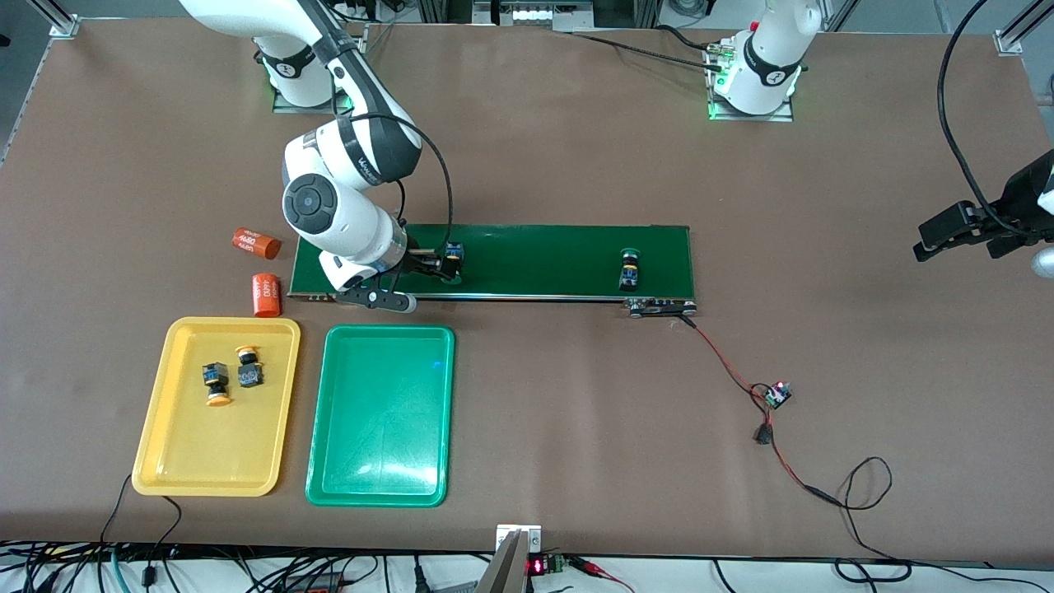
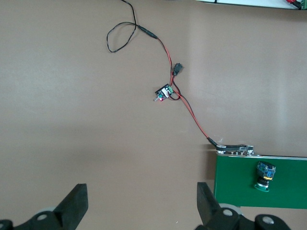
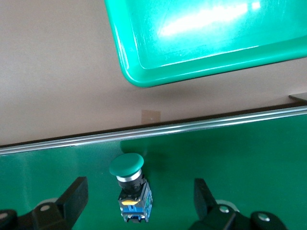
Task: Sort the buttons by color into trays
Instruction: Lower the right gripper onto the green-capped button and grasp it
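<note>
Buttons: two yellow ones (image 1: 226,376) lie in the yellow tray (image 1: 165,428); two green ones (image 1: 630,270) remain on the belt (image 1: 535,255), green tray (image 1: 325,461) holding none. Right gripper (image 3: 136,201) hovers above one green button, fingers apart; left gripper (image 2: 139,203) waits, fingers apart.

The table (image 1: 527,165) is a flat brown. On it lies a dark green conveyor belt (image 1: 535,259) edged with a silvery rail. One tray (image 1: 156,445) is yellow, the other tray (image 1: 325,461) bright green with a white glare. Two buttons (image 1: 216,382) (image 1: 248,369) in the yellow one have black-and-blue bodies and yellow-orange caps; two buttons (image 1: 630,270) (image 3: 130,187) on the belt wear green caps. Two orange cylinders (image 1: 256,244) (image 1: 266,295) carry white print, too small to read. Red and black wires (image 1: 725,362) trail off. The arms are white and grey, fingers (image 3: 72,199) black.
</note>
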`<state>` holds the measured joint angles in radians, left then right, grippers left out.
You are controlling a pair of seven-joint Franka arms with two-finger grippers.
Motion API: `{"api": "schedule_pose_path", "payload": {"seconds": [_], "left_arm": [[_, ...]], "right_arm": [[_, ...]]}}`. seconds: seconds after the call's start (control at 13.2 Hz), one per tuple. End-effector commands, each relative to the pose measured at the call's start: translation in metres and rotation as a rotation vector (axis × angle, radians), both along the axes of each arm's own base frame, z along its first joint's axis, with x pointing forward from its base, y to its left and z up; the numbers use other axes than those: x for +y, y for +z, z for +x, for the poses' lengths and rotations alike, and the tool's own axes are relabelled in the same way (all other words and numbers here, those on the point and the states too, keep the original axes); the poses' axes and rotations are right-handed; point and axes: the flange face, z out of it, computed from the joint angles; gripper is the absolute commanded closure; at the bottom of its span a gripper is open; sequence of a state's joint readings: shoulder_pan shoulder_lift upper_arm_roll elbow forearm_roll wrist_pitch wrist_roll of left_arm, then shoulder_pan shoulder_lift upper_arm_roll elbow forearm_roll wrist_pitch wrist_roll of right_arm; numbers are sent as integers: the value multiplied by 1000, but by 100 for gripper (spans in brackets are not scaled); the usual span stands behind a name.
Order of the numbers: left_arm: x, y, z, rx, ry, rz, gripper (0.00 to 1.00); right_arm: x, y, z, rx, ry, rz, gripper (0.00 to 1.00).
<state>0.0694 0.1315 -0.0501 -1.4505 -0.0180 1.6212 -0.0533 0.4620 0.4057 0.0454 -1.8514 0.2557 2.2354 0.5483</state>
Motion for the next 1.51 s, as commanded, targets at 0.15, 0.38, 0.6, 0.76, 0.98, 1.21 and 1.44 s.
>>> {"api": "schedule_pose_path", "payload": {"seconds": [0.15,0.38,0.6,0.76,0.98,1.21,1.44], "left_arm": [[-2,1,-6,46,-25,-10,0],[-2,3,-6,39,-22,-24,0],[-2,3,-7,41,-22,-19,0],[-2,3,-7,43,-24,-15,0],[-2,3,-7,46,-22,-18,0],[-1,1,-6,44,-21,-18,0],[-1,1,-6,44,-21,-18,0]], "right_arm": [[4,-10,-3,3,-24,-6,2],[5,-20,-3,13,-24,-13,2],[4,-35,-2,23,-14,-21,2],[6,-38,-4,33,-5,-25,2],[5,-48,-6,47,7,-32,3],[5,-58,-17,113,96,-47,3],[3,-62,-17,131,114,-51,11]]}}
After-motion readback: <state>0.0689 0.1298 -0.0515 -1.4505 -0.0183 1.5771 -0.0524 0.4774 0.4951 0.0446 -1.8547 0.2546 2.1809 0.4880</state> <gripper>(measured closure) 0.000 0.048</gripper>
